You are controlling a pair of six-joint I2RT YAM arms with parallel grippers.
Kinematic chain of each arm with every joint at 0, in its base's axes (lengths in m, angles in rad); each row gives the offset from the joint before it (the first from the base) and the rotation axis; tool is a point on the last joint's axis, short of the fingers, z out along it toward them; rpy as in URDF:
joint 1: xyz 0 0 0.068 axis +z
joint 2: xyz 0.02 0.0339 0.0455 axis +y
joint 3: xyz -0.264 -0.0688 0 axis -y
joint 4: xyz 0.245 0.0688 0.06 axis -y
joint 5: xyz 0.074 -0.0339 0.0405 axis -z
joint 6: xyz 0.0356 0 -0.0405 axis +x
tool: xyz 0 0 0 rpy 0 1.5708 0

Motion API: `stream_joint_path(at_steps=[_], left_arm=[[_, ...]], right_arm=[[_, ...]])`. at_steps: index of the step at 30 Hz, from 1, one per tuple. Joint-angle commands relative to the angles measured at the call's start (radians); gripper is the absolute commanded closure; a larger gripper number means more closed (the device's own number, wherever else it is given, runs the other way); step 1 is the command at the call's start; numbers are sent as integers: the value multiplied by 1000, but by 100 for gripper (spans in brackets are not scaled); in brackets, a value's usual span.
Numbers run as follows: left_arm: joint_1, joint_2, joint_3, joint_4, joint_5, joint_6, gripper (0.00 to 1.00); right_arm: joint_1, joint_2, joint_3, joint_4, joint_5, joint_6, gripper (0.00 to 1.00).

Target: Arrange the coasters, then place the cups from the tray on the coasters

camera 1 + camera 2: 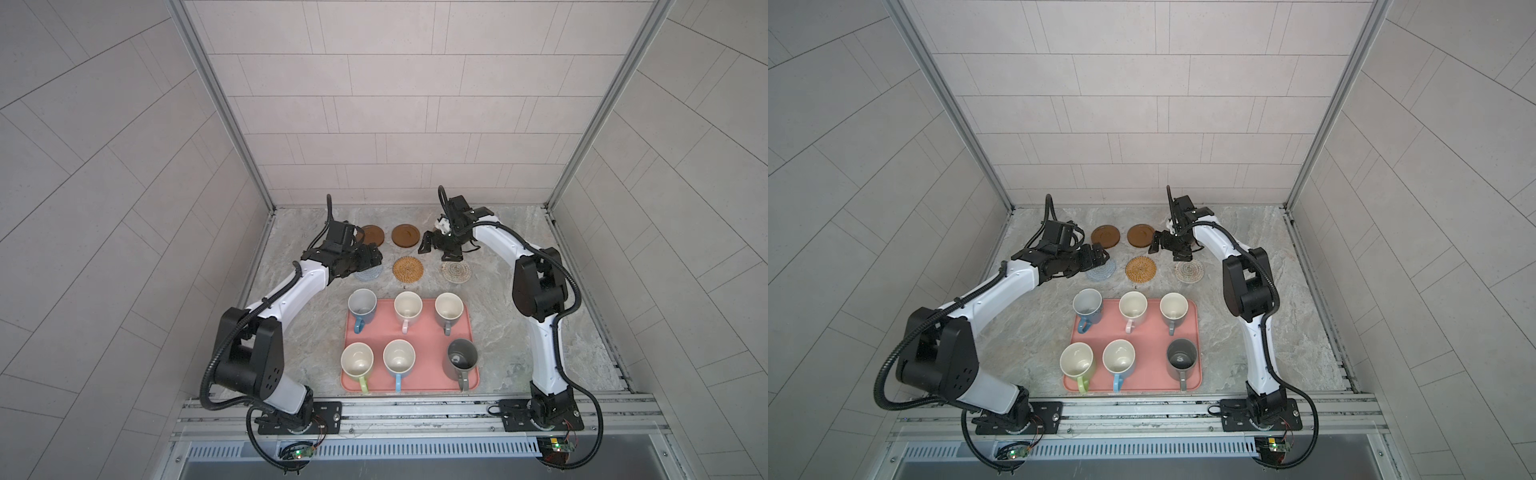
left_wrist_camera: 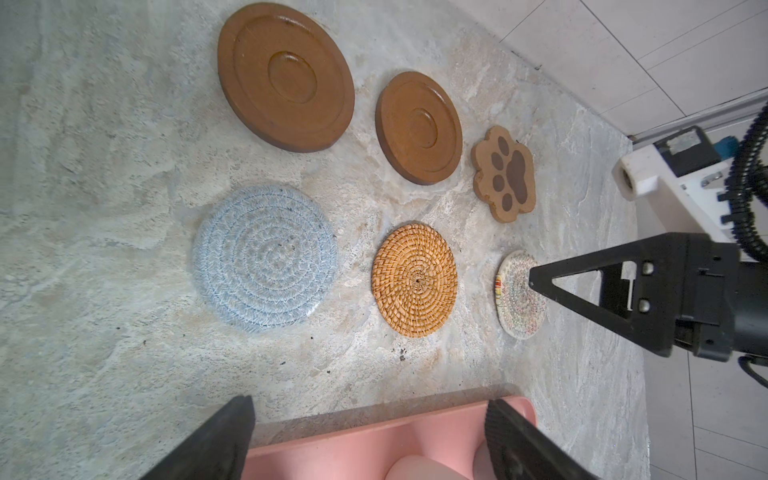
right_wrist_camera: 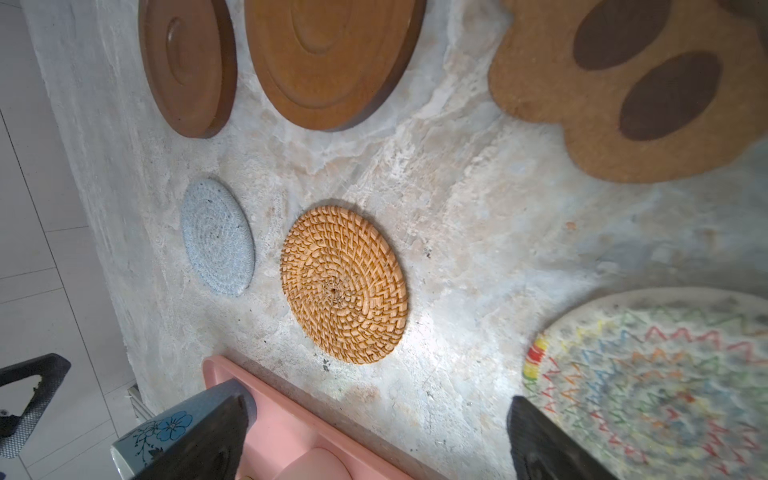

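Note:
Six coasters lie in two rows behind the tray (image 1: pixel 429 368): two brown discs (image 1: pixel 406 236) (image 2: pixel 286 77), the paw (image 2: pixel 504 174), grey-blue (image 2: pixel 265 257), rattan (image 1: pixel 408 269) and pale woven (image 1: pixel 456 272). In both top views the paw is hidden under my right gripper (image 1: pixel 436 249), which hangs open above it. My left gripper (image 1: pixel 374 255) hangs open over the grey-blue coaster, nothing between its fingers (image 2: pixel 232 432). Six cups stand on the tray: blue (image 1: pixel 361 302), pink (image 1: pixel 408 305), grey (image 1: pixel 449 307), yellow-green (image 1: pixel 356 358), light blue (image 1: pixel 399 356), dark grey (image 1: pixel 461 354).
The marble tabletop (image 1: pixel 519 324) is boxed in by tiled walls at the back and both sides. A metal rail (image 1: pixel 415 409) carrying both arm bases runs along the front. The tray's back rim (image 3: pixel 266 399) lies close to the front row of coasters.

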Motion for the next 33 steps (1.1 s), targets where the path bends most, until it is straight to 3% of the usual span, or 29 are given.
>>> stream_joint_path(at_steps=[1, 10, 33], left_arm=[[6, -38, -11, 1, -17, 30, 5], [5, -58, -19, 1, -3, 43, 5], [5, -67, -69, -10, -3, 51, 4]], right_arm=[[-23, -81, -38, -12, 80, -37, 1], [-58, -84, -173, 58, 30, -51, 1], [-48, 59, -139, 111, -73, -32, 1]])
